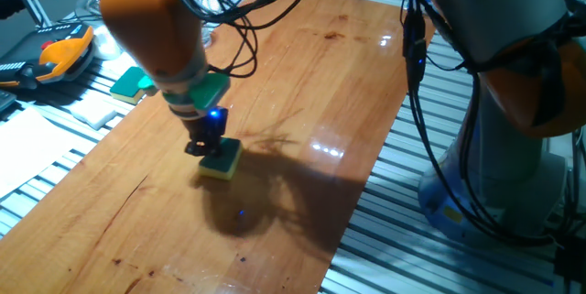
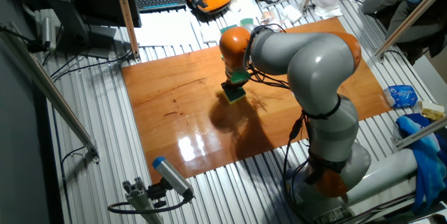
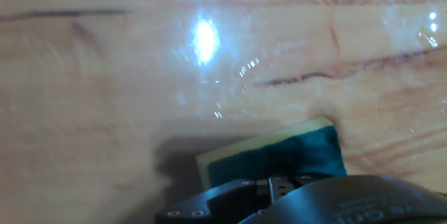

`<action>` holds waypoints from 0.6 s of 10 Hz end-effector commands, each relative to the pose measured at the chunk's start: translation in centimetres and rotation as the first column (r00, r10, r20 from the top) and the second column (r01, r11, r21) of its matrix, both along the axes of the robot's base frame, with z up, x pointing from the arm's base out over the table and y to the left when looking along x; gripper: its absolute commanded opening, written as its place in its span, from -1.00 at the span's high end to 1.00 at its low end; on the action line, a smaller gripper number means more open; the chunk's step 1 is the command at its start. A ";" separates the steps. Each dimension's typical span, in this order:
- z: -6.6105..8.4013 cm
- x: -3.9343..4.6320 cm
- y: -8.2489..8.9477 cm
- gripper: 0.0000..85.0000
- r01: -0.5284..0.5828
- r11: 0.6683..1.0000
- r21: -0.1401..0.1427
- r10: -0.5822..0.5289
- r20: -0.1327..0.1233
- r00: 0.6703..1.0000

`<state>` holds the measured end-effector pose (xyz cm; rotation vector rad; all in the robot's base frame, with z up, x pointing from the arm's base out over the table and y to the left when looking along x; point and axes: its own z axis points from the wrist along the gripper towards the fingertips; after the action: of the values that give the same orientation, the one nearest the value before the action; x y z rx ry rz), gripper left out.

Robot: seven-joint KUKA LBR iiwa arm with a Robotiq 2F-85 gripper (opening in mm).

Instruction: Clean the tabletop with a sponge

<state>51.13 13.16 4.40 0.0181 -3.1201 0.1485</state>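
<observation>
The sponge (image 1: 222, 159), dark green on top with a yellow foam body, lies flat on the glossy reddish-brown tabletop (image 1: 302, 83) near its middle. My gripper (image 1: 210, 147) stands straight above it with its fingers shut on the sponge's green top, pressing it on the wood. In the other fixed view the sponge (image 2: 235, 95) sits under the gripper (image 2: 234, 88) on the tabletop (image 2: 174, 105). In the hand view the sponge (image 3: 279, 153) shows at the bottom, its near part hidden by the hand.
A flat green pad (image 1: 134, 83) and a white foam block (image 1: 96, 103) lie beside the board's left edge. An orange pendant (image 1: 59, 56) sits further back. The arm's base (image 1: 476, 193) and cables stand right of the board on the ribbed aluminium frame (image 1: 403, 239).
</observation>
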 end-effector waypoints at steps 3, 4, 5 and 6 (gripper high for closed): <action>-0.1 -1.08 -1.7 1.00 -0.038 0.999 0.011 0.038 -0.022 0.999; 0.2 -1.15 -2.1 1.00 -0.045 0.999 0.010 0.045 -0.032 0.998; 0.2 -1.18 -2.4 1.00 -0.054 0.999 0.001 0.054 -0.036 0.998; 0.1 -1.18 -2.8 1.00 -0.062 0.998 -0.005 0.061 -0.033 0.998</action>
<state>49.96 10.26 4.51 0.1207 -3.0894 0.1591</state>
